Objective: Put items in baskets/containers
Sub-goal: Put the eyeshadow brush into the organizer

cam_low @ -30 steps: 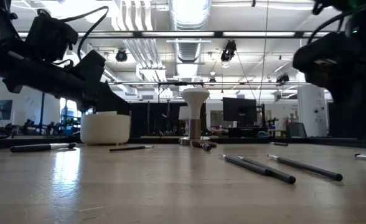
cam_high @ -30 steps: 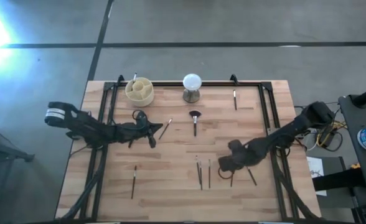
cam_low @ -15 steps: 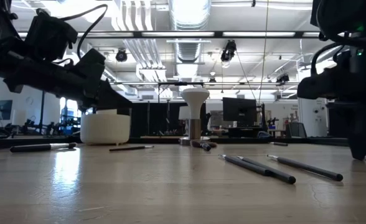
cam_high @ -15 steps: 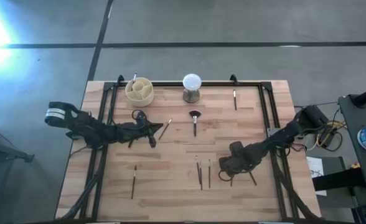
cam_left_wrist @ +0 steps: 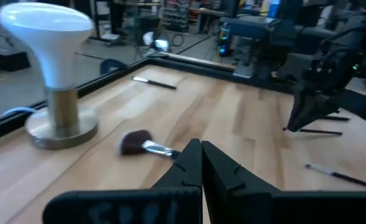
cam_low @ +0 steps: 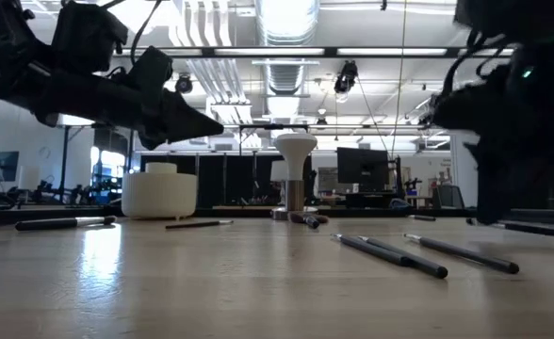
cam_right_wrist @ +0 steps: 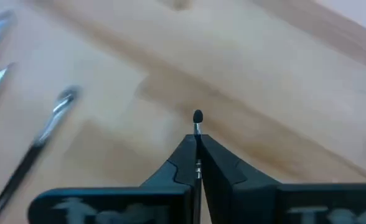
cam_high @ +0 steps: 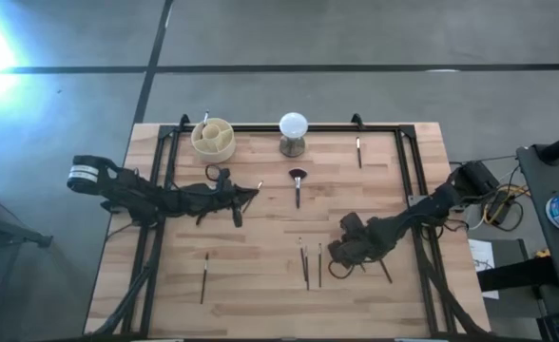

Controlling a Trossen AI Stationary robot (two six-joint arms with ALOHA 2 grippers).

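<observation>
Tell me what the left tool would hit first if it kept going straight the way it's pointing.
Probably the fan-shaped brush. The left tool, shut and empty, points across the table toward it, and that brush lies just ahead of the tips. The tool hangs above the table, so it might pass over.

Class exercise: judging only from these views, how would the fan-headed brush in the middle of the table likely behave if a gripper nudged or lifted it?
The fan brush has a thin, straight handle, so it probably stays stiff and feels light. Its wide head lies flat on the wooden table, which likely stops it from rolling as the plain brushes might. The bristles look soft and would probably bend if pressed.
</observation>
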